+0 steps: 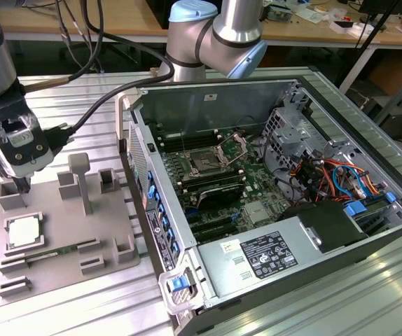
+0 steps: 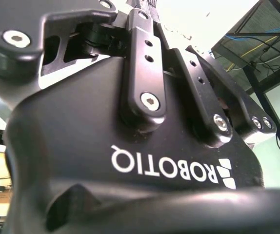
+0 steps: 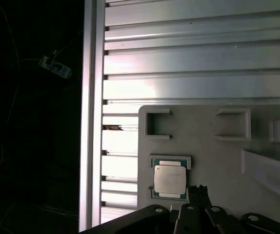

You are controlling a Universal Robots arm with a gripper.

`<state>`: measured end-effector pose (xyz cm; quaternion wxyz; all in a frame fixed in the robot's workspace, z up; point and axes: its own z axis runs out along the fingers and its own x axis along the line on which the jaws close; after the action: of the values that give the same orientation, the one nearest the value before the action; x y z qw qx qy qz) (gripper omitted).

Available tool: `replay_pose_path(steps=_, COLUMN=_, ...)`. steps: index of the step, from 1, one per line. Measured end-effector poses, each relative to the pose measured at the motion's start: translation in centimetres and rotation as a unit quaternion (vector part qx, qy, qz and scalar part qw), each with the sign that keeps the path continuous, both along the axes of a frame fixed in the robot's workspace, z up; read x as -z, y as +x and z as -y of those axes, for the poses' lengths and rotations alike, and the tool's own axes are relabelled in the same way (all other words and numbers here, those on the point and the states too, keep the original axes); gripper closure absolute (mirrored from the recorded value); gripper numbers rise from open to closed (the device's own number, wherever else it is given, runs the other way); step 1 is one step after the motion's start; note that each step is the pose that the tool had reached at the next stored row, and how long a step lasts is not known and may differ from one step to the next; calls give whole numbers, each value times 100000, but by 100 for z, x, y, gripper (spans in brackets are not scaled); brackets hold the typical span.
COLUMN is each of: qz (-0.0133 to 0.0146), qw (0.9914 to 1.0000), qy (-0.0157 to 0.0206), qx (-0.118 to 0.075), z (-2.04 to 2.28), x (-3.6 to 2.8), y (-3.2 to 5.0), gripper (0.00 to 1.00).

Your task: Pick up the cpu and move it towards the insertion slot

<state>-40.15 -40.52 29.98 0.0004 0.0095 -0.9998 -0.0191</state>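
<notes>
Broadly, a slatted aluminium table (image 1: 82, 105) carried everything. On the exterior view's right lay an open computer case (image 1: 208, 105), its motherboard (image 1: 218, 189) facing up. On the exterior view's left, just beside the case, sat a grey fixture tray (image 1: 54, 276) with raised blocks and pockets. The gripper (image 1: 23, 186) hung over the far left part of that tray, well apart from the case, its fingertips drawn together and holding nothing. In the first wrist view the gripper (image 3: 198, 189) tip stood just beside the chip without covering it. The insertion slot (image 1: 206, 162) sat in the far half of the motherboard, dark-centred, with its metal frame tipped up. The cpu (image 1: 23, 232) lay flat in a square pocket at the tray's left, silvery top upward with a thin green rim, as the first wrist view also showed (image 3: 170, 179)
</notes>
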Motion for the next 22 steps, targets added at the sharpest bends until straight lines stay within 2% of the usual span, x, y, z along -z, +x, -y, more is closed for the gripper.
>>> replay_pose_path(steps=22, qz=-2, qw=100000, qy=-1, qx=4, z=0, x=76, y=-1, gripper=89)
